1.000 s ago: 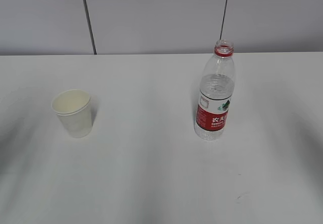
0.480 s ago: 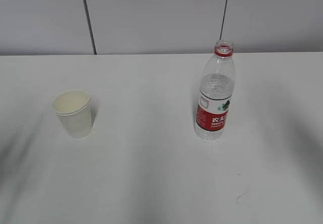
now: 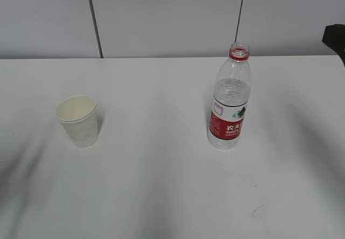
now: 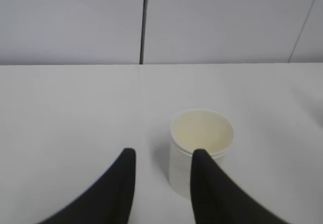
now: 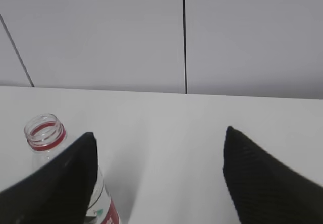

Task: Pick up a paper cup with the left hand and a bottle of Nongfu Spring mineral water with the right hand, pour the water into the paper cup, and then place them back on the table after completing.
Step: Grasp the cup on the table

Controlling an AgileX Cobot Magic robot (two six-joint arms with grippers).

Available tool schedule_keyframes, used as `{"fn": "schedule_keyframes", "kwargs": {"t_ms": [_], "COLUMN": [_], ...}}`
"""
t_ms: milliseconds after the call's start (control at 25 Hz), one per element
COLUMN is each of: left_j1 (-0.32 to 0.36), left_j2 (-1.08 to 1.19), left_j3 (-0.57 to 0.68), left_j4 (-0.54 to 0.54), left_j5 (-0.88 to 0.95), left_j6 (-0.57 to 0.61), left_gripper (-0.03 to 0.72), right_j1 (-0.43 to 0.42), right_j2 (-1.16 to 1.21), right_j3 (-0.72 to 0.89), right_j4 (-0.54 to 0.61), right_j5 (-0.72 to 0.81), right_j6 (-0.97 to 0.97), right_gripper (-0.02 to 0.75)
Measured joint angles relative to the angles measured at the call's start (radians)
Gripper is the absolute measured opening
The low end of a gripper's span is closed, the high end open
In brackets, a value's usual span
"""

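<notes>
Paper cup (image 3: 77, 120) left of bottle (image 3: 230, 102), well apart

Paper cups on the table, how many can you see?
1. The cup stands upright on the left of the table, well apart from the bottle on the right. Nothing hides another.

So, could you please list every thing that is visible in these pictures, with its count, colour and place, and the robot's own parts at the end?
paper cup: one, cream white, upright on the left part of the table, nothing visible inside.
water bottle: one, clear plastic with red neck ring and red-white label, upright right of centre, no cap on.
water: clear, inside the bottle.
table: one, plain white, under both things.
wall: pale grey panels with dark seams, behind the table.
left gripper: one, black fingers, partly open, empty, just short of the cup and a little to its left.
right gripper: one, black fingers, wide open, empty, bottle beside its left finger.
</notes>
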Motion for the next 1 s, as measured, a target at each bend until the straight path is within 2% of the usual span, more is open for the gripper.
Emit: {"fn": "schedule_keyframes", "kwargs": {"t_ms": [120, 320, 600, 1000], "left_j1": [0.0, 0.0, 0.0, 0.0], "left_j2": [0.138, 0.411, 0.627, 0.636], "left_j3": [0.002, 0.001, -0.007, -0.016], "left_j4": [0.05, 0.102, 0.121, 0.148], "left_j5": [-0.143, -0.336, -0.352, -0.36], "left_j6": [0.0, 0.003, 0.077, 0.08], "left_gripper": [0.238, 0.239, 0.239, 0.253], "right_j1": [0.0, 0.0, 0.0, 0.0], "right_j2": [0.002, 0.002, 0.002, 0.008], "right_j3": [0.02, 0.02, 0.02, 0.02], "right_j4": [0.0, 0.0, 0.0, 0.0], "right_j5": [-0.066, -0.087, -0.119, -0.13], "right_j6": [0.002, 0.002, 0.002, 0.002], "right_gripper": [0.572, 0.572, 0.572, 0.572]}}
